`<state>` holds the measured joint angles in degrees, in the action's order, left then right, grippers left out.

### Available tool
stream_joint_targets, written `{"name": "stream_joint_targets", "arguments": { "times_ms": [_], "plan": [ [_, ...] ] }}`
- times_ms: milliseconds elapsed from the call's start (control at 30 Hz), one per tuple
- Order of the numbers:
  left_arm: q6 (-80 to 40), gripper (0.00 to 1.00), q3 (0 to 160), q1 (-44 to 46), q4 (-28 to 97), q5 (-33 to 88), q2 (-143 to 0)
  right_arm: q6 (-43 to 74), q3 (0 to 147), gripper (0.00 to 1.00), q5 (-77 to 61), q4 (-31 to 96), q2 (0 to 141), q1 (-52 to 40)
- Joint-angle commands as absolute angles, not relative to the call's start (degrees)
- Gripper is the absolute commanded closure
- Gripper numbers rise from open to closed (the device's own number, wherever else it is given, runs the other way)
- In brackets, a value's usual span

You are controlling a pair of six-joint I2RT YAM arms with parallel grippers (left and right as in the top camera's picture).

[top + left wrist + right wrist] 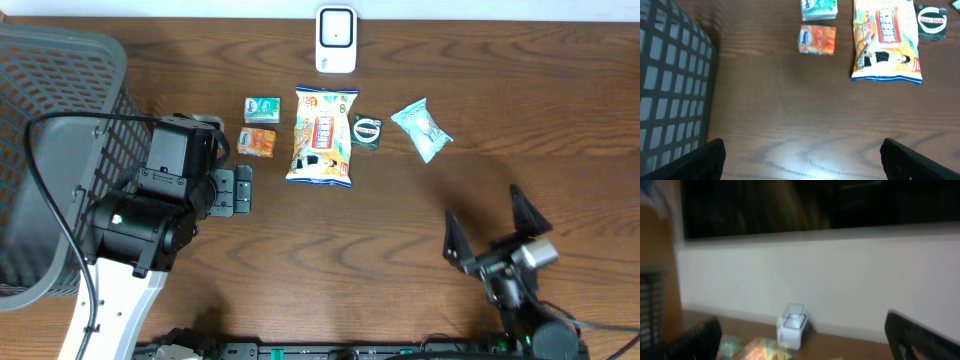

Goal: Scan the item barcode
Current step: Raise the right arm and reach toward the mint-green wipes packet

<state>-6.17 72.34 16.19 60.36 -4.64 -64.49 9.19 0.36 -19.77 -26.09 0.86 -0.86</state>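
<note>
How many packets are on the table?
5: small green box, orange packet beside it, big yellow bag, dark round-label pack, pale blue wrapper rightmost. The left arm may hide more.

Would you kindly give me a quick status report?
Left hand, right hand open, empty. Snack bag flat, untouched, scanner beyond. Nothing blocking it.

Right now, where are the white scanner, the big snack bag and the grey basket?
white scanner (336, 38): overhead view, middle of its front face.
snack bag (323, 135): overhead view, centre of the printed front.
grey basket (70, 75): overhead view, its mesh wall.
</note>
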Motion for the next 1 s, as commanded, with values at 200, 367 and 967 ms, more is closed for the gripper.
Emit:
{"name": "stream_joint_targets", "arguments": {
  "times_ms": [200, 367, 967],
  "plan": [
    [-6.1, 0.02, 73.1, 16.2, 60.6, -5.0, -64.7, 11.8, 1.1, 0.01, -12.1, -52.4, 0.6, -0.4],
    [-6.1, 0.02, 73.1, 16.2, 60.6, -5.0, -64.7, 11.4, 6.7, 0.01, -7.9, -51.3, 1.5, -0.4],
    [-6.1, 0.02, 73.1, 16.2, 60.6, -5.0, -64.7, -8.0, 49.5, 0.00, -15.4, -21.8, 47.7, -0.4]
  ]
}}
